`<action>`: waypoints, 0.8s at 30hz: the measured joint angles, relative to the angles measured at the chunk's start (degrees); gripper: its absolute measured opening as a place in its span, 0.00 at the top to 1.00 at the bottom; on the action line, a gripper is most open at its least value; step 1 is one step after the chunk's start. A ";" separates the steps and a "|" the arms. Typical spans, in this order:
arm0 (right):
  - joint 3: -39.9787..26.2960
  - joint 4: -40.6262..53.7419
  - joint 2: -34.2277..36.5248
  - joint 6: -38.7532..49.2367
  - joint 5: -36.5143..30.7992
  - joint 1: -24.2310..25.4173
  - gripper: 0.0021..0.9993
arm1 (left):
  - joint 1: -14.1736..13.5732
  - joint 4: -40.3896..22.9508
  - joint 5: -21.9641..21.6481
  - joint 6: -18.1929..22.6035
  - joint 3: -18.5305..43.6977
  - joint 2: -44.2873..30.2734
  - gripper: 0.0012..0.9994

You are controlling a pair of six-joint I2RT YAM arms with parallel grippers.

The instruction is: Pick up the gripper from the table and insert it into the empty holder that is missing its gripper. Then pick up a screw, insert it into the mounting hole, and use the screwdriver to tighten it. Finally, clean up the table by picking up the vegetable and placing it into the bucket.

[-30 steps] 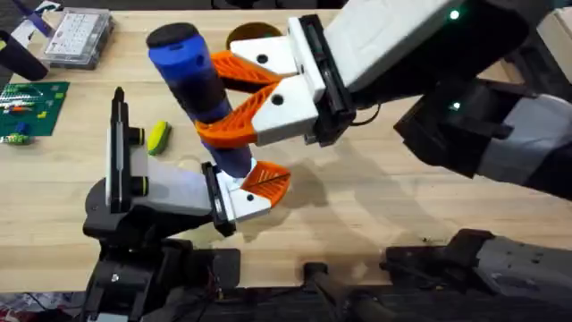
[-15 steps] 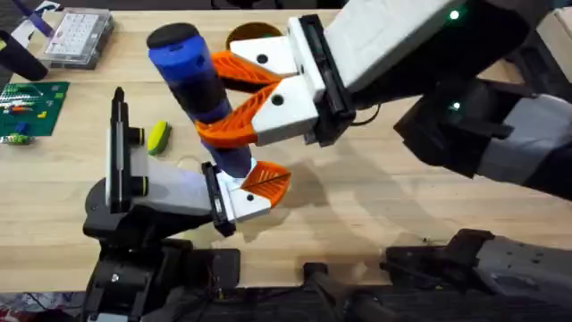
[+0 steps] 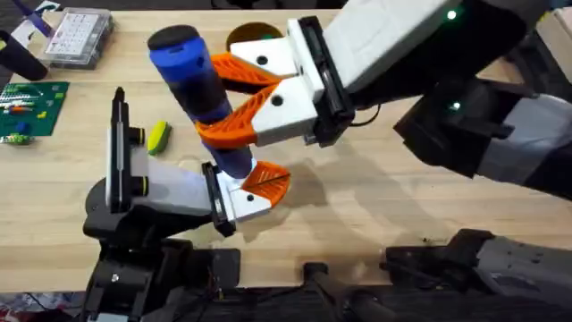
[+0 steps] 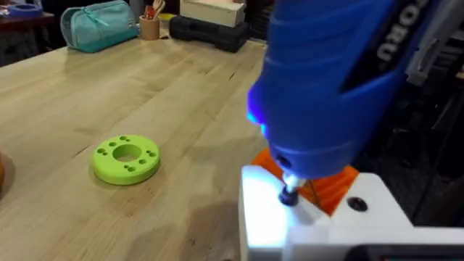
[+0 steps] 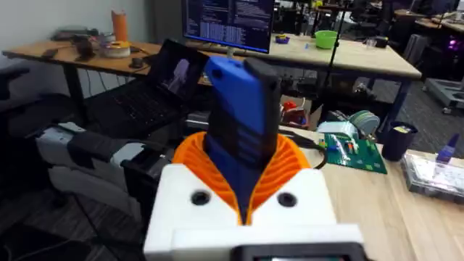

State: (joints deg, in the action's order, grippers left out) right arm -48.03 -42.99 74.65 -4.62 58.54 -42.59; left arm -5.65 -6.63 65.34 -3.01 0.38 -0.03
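My right gripper [image 3: 208, 97] is shut on the blue screwdriver [image 3: 192, 80], its orange fingers clamped round the barrel [image 5: 243, 116]. The tool stands tilted, black cap up. Its thin bit [image 4: 288, 194] touches the white block of the small gripper piece [image 3: 259, 190], which sits at the black end plate of the grey-white holder [image 3: 161, 190] at the lower left. The piece's orange tip [image 4: 333, 185] shows just behind the bit. The yellow-green vegetable [image 3: 159, 136] lies on the table beside the holder. The orange-brown bucket [image 3: 246, 34] is half hidden behind the right gripper.
A green disc with holes [image 4: 126, 158] lies on the wood beyond the holder's end. A clear parts box [image 3: 79, 36] and a green board [image 3: 31, 107] sit at the far left. A teal bag [image 4: 98, 25] stands at the table's far edge.
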 joint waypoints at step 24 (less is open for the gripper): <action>0.00 0.65 0.00 0.18 -0.17 0.00 0.98 | 0.00 -0.03 0.07 -0.01 0.00 0.00 0.98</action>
State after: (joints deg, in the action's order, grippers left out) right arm -48.03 -42.35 74.65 -4.44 58.37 -42.59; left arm -5.65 -6.66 65.41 -3.03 0.38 -0.03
